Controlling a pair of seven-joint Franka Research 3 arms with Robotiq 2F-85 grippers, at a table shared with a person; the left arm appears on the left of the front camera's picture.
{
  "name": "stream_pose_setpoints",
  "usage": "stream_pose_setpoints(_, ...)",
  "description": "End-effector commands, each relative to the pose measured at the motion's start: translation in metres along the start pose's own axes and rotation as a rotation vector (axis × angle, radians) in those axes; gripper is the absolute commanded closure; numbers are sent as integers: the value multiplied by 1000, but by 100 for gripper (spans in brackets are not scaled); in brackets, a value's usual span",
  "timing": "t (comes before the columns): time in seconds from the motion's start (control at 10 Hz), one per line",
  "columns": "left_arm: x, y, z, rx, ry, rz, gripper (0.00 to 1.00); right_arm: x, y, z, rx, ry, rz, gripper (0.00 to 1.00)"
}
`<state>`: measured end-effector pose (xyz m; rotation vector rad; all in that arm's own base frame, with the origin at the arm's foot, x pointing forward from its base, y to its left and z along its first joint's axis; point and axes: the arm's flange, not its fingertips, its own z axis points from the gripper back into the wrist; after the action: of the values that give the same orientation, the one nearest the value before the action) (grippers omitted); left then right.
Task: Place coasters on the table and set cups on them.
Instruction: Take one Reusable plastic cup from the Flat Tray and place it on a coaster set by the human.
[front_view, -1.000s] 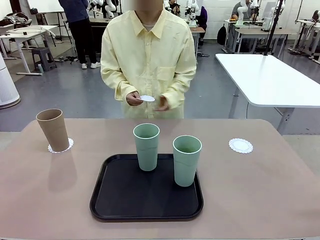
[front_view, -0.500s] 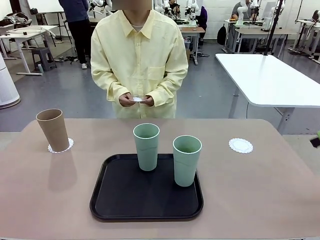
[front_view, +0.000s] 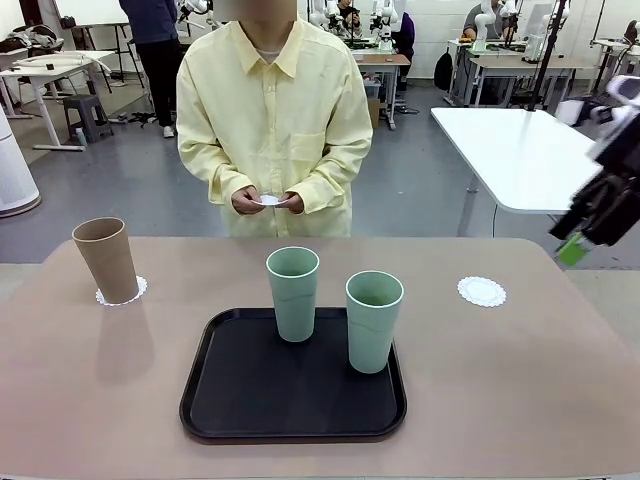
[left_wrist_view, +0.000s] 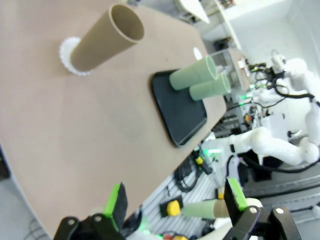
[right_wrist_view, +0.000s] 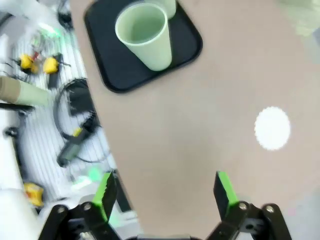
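Note:
A tan-brown cup (front_view: 105, 258) stands on a coaster (front_view: 122, 293) at the table's (front_view: 520, 380) far left. Two mint green cups (front_view: 293, 293) (front_view: 373, 320) stand on the black tray (front_view: 240, 400). Another coaster (front_view: 482, 291) lies bare at the right. The person across the table holds a third coaster (front_view: 268, 200) in both hands. My right gripper (front_view: 585, 235) hangs open above the table's right edge; its wrist view shows the bare coaster (right_wrist_view: 272, 127) ahead of its fingertips. My left gripper (left_wrist_view: 177, 200) is open over the table's left end, well away from the brown cup (left_wrist_view: 105, 39).
The black tray (right_wrist_view: 115, 75) sits mid-table near my side. A white-topped table (front_view: 530, 155) stands behind at the right. The person stands close to the far edge. Bare tabletop lies between the tray and each coaster.
My right arm has come into the front view from the right edge. The person has shifted slightly left and brought both hands together on the coaster.

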<state>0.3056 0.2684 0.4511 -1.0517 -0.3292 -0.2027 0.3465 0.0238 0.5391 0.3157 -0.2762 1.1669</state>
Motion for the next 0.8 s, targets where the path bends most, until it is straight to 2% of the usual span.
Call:
stream_pose_setpoints(0.0, 1, -3, 1, -14, -17, 14, 0, 11, 12, -42, -218, -105, 138, 0)
stream_pose_setpoints(0.2, 1, -3, 1, -14, -17, 14, 0, 14, 10, -59, -130, -159, 125, 0)
stream_pose_setpoints(0.4, 1, -3, 1, -14, -17, 14, 0, 3, 6, -64, -113, -223, 98, 0)
stream_pose_setpoints(0.5, 1, -3, 1, -14, -17, 14, 0, 22, 16, -56, -161, -125, 119, 0)
stream_pose_setpoints(0.7, 1, -3, 1, -14, -17, 14, 0, 22, 16, -56, -161, -125, 119, 0)
